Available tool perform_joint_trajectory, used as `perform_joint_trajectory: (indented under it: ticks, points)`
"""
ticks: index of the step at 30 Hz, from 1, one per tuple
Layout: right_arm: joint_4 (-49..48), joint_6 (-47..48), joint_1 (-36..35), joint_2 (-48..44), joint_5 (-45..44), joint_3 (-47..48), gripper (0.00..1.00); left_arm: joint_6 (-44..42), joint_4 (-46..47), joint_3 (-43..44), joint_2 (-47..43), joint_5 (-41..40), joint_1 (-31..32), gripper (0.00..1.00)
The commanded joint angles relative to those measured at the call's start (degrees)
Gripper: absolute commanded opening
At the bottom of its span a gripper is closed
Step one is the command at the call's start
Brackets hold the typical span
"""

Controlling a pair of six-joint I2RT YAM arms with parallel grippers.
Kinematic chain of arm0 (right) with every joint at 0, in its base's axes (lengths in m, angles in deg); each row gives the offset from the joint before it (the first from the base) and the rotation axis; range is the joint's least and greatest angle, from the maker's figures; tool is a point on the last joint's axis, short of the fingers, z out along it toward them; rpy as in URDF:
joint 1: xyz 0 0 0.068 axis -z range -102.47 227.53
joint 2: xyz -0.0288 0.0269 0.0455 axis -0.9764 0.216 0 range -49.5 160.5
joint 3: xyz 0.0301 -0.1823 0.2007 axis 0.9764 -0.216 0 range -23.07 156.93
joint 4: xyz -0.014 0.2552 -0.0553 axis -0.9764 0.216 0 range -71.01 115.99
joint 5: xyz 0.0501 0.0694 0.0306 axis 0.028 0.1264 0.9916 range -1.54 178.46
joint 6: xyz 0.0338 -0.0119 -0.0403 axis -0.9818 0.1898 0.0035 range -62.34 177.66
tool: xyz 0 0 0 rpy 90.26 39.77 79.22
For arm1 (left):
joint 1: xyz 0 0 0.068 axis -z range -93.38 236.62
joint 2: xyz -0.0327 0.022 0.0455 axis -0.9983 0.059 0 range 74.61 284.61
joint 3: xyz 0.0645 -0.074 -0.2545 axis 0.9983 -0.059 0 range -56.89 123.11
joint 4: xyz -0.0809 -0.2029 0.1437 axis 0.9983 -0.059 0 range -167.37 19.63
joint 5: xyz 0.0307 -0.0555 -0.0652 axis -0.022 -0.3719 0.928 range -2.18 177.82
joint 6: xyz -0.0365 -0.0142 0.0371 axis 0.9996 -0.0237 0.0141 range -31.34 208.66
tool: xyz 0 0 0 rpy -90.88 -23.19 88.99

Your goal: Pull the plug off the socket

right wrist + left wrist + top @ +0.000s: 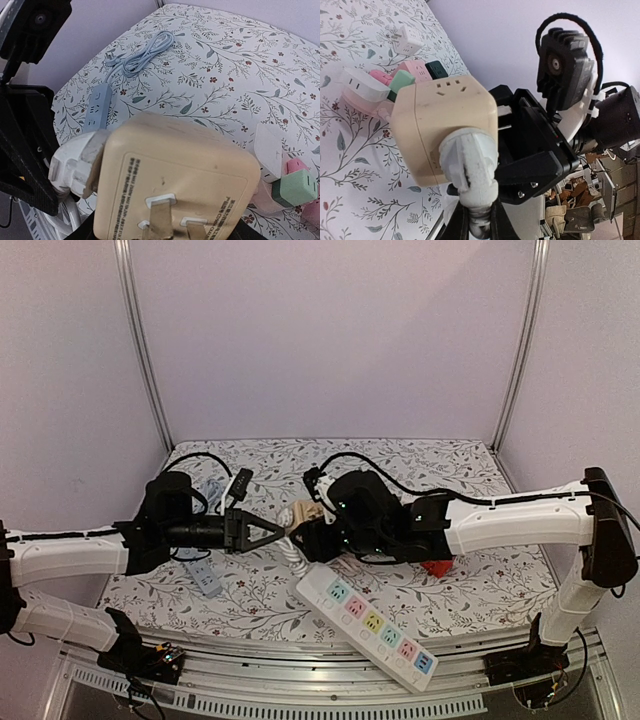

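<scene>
Left gripper [283, 532] clamped on plug [470, 161], right gripper [314, 530] gripping beige socket [175, 175]

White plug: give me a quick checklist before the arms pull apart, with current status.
1. Left pincer shut on the white plug: ok.
2. Right pincer gripping the beige cube socket: ok.
3. Plug and socket held up off the table: ok.
4. Plug out of the socket: not ok, it sits fully seated.
5. Plug's cord free to follow the pull: ok, it runs to the loose white power strip.
</scene>
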Motion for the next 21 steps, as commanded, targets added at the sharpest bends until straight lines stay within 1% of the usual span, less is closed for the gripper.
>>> perform_joint_trajectory:
  ticks: [1, 5, 11, 12, 14, 15, 16, 18, 19, 21]
  points:
    - [-2.36, 7.53, -0.08, -0.34, -5.48, -0.70, 0.01, 1.82, -6.34, 1.30, -0.56, -1.75, -4.89, 0.00]
    - [-2.26, 8.69, -0.78, 0.63, -5.75, -1.38, 0.01, 1.67, -6.64, 1.93, 0.07, -0.97, -5.70, 0.00]
    - [-1.87, 5.67, -0.88, 0.00, -10.09, -0.38, 0.01, -0.15, -10.02, 2.33, 1.63, -0.20, -5.78, 0.00]
    - [-1.91, 5.47, -0.82, -0.21, -10.36, -0.07, 0.01, -0.84, -11.38, 2.77, 1.66, -0.39, -5.80, 0.07]
    - [-2.00, 5.77, -0.82, -0.34, -10.01, 0.75, 0.01, -2.10, -13.99, 3.91, 1.30, -0.82, -5.78, 0.32]
    - [-2.01, 6.00, -0.87, -0.35, -9.57, 1.06, 0.01, -2.70, -15.05, 4.28, 1.10, -1.14, -5.76, 0.46]
    - [-2.09, 6.30, -0.84, -0.35, -8.82, 1.37, 0.01, -3.15, -16.00, 4.67, 0.93, -1.36, -5.73, 0.57]
    - [-2.33, 6.93, -0.83, -0.43, -7.63, 1.74, 0.01, -4.05, -17.56, 5.44, 0.73, -1.52, -5.71, 0.73]
    - [-2.36, 7.08, -0.87, -0.50, -7.17, 1.78, 0.01, -4.55, -18.18, 5.80, 0.75, -1.49, -5.71, 0.78]
    - [-2.51, 7.49, -0.89, -0.77, -6.52, 1.77, 0.02, -5.02, -18.71, 6.20, 0.98, -1.38, -5.67, 0.85]
